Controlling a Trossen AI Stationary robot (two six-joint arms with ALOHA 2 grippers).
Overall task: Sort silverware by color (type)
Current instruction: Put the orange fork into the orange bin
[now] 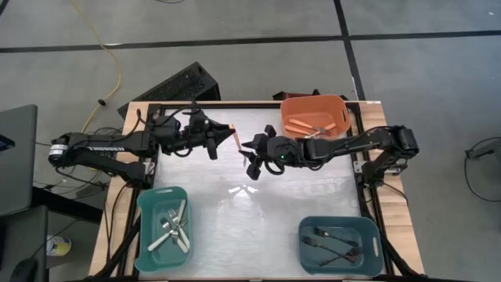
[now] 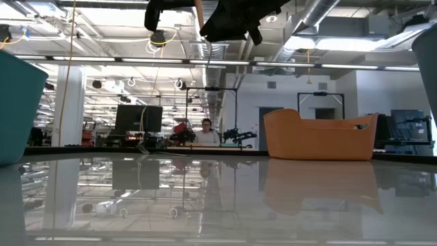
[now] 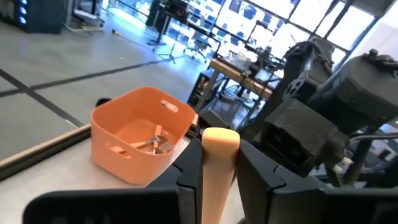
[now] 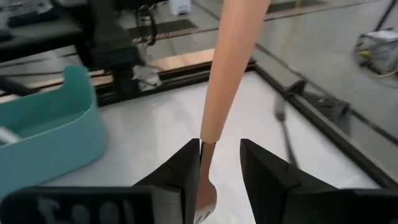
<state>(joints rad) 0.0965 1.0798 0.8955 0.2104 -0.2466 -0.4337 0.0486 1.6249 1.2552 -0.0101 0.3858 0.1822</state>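
An orange-handled utensil [image 1: 235,139] hangs in the air between my two grippers, above the table's far middle. My left gripper [image 1: 221,142] is shut on its handle [image 3: 219,155]. My right gripper [image 1: 249,153] is open, its fingers on either side of the utensil's metal neck [image 4: 207,168]. The orange bin [image 1: 313,116] holds orange-handled pieces. The teal bin [image 1: 163,227] holds white-handled ones. The dark teal bin [image 1: 338,244] holds black-handled ones. My left gripper pinches the orange handle near its free end [image 3: 221,140] between its two fingers, coming level from the table's left. The fingers lie across the handle, and the utensil is lifted clear of the table. My right gripper has the metal neck close by one finger [image 4: 186,171]; I cannot tell whether they touch.
The orange bin [image 2: 319,135] stands at the far right, the two teal bins at the near left and near right corners. The white tabletop [image 1: 297,196] between them is bare. A black frame runs round the table's edge [image 1: 362,180].
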